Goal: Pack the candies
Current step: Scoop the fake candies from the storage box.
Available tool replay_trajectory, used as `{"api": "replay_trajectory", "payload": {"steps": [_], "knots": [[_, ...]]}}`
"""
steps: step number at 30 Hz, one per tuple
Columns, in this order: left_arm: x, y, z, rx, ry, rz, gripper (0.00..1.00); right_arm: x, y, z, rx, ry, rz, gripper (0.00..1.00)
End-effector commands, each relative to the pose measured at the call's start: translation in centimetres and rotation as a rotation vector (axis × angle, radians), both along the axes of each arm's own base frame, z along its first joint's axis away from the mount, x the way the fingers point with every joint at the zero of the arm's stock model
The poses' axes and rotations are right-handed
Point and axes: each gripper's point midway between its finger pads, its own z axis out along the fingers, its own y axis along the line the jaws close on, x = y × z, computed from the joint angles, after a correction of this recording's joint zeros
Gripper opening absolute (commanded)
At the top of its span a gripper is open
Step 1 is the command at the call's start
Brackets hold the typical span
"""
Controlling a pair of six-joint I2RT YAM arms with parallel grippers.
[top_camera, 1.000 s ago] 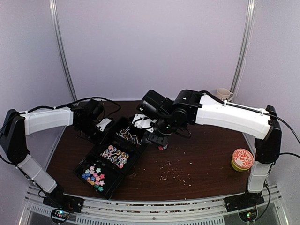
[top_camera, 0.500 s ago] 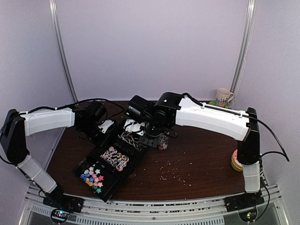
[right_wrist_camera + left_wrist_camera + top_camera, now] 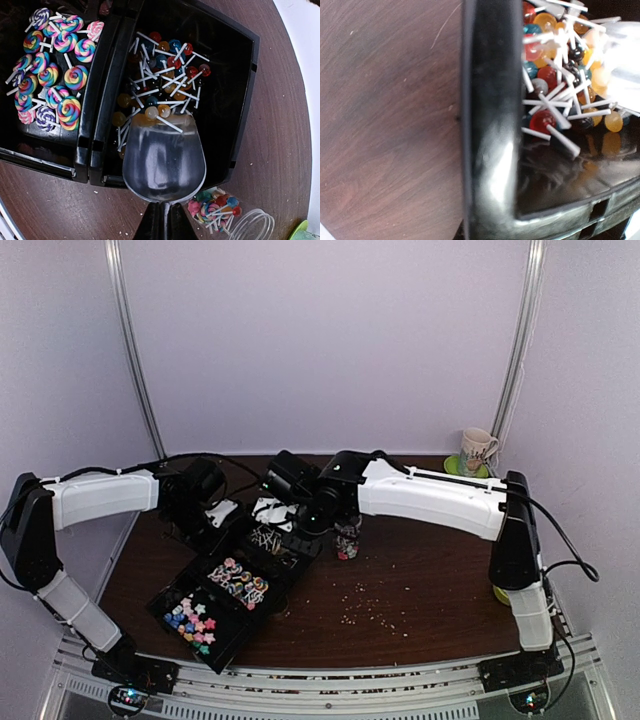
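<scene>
Dozens of candies (image 3: 160,75) fill the black tray (image 3: 239,110); the right hand (image 3: 164,220) pinches a clear scoop (image 3: 164,160) above them. Whether the left hand (image 3: 216,514) grips anything, I cannot tell.

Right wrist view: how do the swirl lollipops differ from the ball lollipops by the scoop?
The swirl lollipops are flat multicoloured discs; the ball lollipops by the scoop are smaller glossy single-coloured spheres. The swirls lie spread out; the balls pile tangled. Both have white sticks and sit in the black tray.
</scene>
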Motion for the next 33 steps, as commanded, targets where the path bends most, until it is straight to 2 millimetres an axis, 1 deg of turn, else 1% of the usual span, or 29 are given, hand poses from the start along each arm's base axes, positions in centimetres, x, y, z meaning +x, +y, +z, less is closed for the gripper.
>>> {"api": "replay_trajectory", "payload": {"steps": [1, 5, 8, 10, 13, 17, 22, 24, 27, 30, 33], "knots": [[1.8, -4.8, 6.3, -0.271, -0.155, -0.079, 0.00, -0.3, 1.7, -2.4, 0.074, 0.031, 0.019, 0.00], [1.8, -4.9, 6.6, -0.288, -0.159, -0.085, 0.00, 0.5, 1.9, -3.7, 0.131, 0.005, -0.008, 0.00], [1.9, -4.9, 6.8, -0.302, -0.163, -0.078, 0.00, 1.0, 2.2, -4.2, 0.195, -0.011, -0.032, 0.00], [2.0, -4.8, 7.0, -0.308, -0.167, -0.073, 0.00, 1.1, 2.3, -4.4, 0.235, -0.018, -0.045, 0.00], [2.2, -4.6, 7.1, -0.315, -0.169, -0.065, 0.00, 1.4, 2.2, -4.0, 0.309, -0.018, -0.070, 0.00], [2.2, -4.5, 7.1, -0.315, -0.168, -0.062, 0.00, 1.6, 2.1, -4.0, 0.375, -0.009, -0.081, 0.00], [2.3, -4.5, 7.1, -0.312, -0.171, -0.061, 0.00, 1.3, 2.7, -4.9, 0.404, 0.008, -0.049, 0.00], [2.4, -4.3, 7.1, -0.307, -0.176, -0.052, 0.00, 1.2, 2.9, -4.9, 0.435, 0.003, -0.039, 0.00], [2.9, -3.5, 6.7, -0.280, -0.177, -0.017, 0.00, 0.9, 2.8, -4.5, 0.480, -0.002, -0.033, 0.00], [3.5, -2.5, 6.0, -0.248, -0.168, 0.024, 0.00, 0.8, 2.5, -3.0, 0.544, -0.033, -0.027, 0.00], [3.8, -2.0, 5.7, -0.231, -0.163, 0.045, 0.00, 1.0, 1.5, -1.6, 0.597, -0.065, -0.039, 0.00]]}}
